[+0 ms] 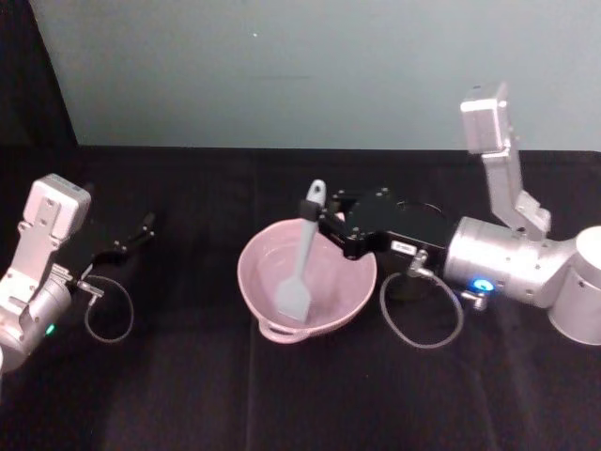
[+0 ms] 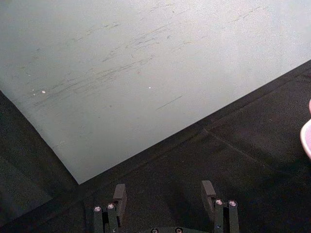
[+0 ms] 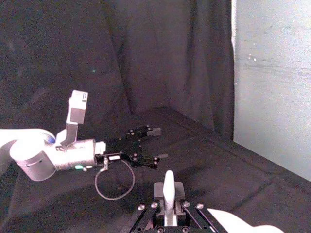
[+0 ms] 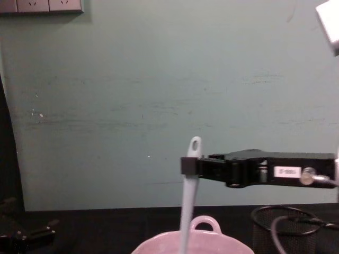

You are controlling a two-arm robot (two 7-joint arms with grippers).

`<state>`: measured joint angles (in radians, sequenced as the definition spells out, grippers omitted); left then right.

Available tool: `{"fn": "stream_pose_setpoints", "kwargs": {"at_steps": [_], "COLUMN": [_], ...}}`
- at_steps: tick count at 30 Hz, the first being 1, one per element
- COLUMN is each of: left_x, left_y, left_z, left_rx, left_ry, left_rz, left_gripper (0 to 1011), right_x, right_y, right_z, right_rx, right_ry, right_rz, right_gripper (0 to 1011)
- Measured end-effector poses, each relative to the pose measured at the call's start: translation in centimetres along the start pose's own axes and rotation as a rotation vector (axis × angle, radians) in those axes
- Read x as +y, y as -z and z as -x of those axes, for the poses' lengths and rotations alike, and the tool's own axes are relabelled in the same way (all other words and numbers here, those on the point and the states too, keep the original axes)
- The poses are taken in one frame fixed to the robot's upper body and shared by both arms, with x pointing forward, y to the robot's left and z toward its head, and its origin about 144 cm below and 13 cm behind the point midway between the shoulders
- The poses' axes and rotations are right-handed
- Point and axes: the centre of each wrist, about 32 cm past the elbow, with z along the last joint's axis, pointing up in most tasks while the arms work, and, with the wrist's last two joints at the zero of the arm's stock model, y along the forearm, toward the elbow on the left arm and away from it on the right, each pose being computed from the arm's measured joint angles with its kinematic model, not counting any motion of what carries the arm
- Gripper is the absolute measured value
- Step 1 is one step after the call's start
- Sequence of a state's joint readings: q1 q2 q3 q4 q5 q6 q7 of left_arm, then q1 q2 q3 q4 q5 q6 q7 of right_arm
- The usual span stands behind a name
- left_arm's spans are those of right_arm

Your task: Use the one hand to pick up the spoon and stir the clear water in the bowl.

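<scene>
The right gripper [image 1: 325,218] is clamped on the spoon [image 1: 302,256] over the bowl [image 1: 249,274].
Mid-frame in the head view, the spoon leans with its scoop down inside the bowl, gripped near the handle's top. The left gripper [image 1: 141,232] sits near the left edge, fingers spread.

pale pink bowl [image 1: 352,296], white spoon [image 1: 297,282], black right claw [image 1: 322,218] w/ white label [image 1: 404,246], silver wrist [image 1: 512,263], blue light [image 1: 482,285], plain black worktop [image 1: 188,395], teal wall [image 1: 282,66]
</scene>
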<state>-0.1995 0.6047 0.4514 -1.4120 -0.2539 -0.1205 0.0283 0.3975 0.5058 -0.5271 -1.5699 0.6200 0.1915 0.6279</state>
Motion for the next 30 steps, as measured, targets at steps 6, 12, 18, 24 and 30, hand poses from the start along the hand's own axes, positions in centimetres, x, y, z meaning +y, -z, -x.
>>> {"fn": "stream_pose_setpoints", "kwargs": {"at_steps": [6,12,18,24,30], "left_x": [0.0,0.0,0.0,0.0,0.0], "left_y": [0.0,0.0,0.0,0.0,0.0], "left_z": [0.0,0.0,0.0,0.0,0.0], "left_rx": [0.000,0.000,0.000,0.000,0.000], "left_ry": [0.000,0.000,0.000,0.000,0.000], "left_rz": [0.000,0.000,0.000,0.000,0.000], "left_gripper": [1011,1011,1011,1011,1011], "right_x": [1.7,3.6,5.0,5.2,4.4], "right_y": [0.5,0.9,1.1,1.1,0.7], "right_z": [-0.2,-0.9,-1.9,-2.8,-3.1], "right_rx": [0.020,0.013,-0.003,-0.023,-0.075], "right_ry": [-0.004,0.031,0.088,0.153,0.216], "right_rz": [-0.010,-0.037,-0.045,-0.055,-0.055], "right_gripper": [126,126,126,126,126]}}
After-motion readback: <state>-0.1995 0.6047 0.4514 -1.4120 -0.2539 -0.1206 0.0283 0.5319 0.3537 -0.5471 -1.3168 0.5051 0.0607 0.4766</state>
